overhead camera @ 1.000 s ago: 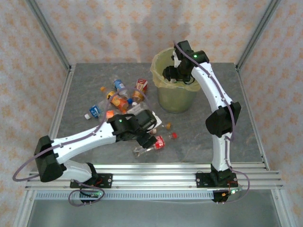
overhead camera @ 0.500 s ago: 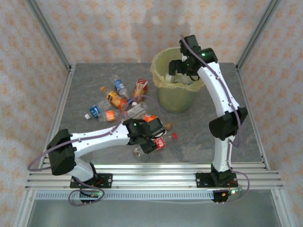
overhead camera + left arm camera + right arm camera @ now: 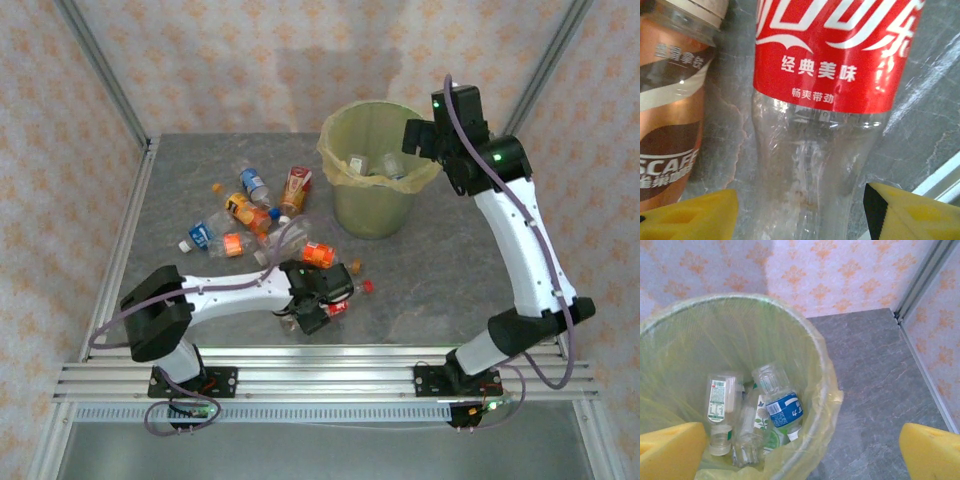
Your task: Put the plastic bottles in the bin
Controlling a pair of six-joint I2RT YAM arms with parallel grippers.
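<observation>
Red-labelled and clear, the nearest bottle (image 3: 825, 100) is lying on the grey table (image 3: 450, 270) close to its near edge. The left gripper (image 3: 800, 215) is now sitting right over it, having come down from above. Its jaws are straddling the bottle's clear end and narrowing. A sliver of table is showing beside one pad, so they are not pinching yet. A brown-labelled bottle (image 3: 670, 125) is lying just beside. The right gripper (image 3: 800, 452) is backing away from the bin (image 3: 372, 210), jaws spread wide and empty. Dropped bottles (image 3: 782, 410) are lying inside. Loose bottles (image 3: 240, 212) are waiting on the table, so the job is probably less than half done.
</observation>
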